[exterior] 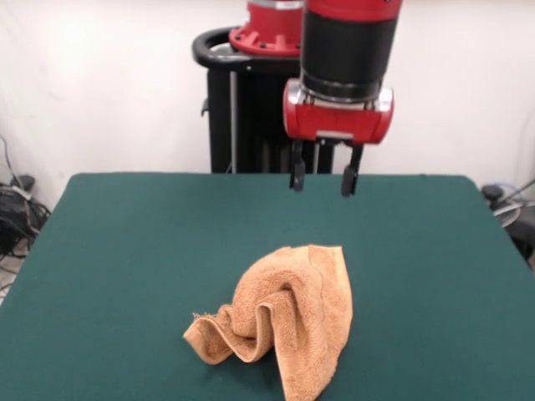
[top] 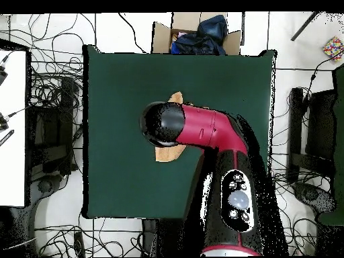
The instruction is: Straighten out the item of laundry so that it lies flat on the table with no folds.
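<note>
The towel [exterior: 282, 317] lies crumpled on the green counter [exterior: 117, 251], below the hand [exterior: 325, 178] and nearer to the front camera, not touching it. Its heap runs slanted in the front view, from a low wavy corner at the lower left up to a higher flat part at the right. It is orange-tan terry cloth, bunched into several rounded folds. The hand hangs in the air above the counter with its two fingers [exterior: 298, 174] apart and nothing between them.

The towel [exterior: 284, 322] lies crumpled on the worktop [exterior: 117, 251] toward its near edge, with the claw [exterior: 323, 177] hanging above and behind it.
</note>
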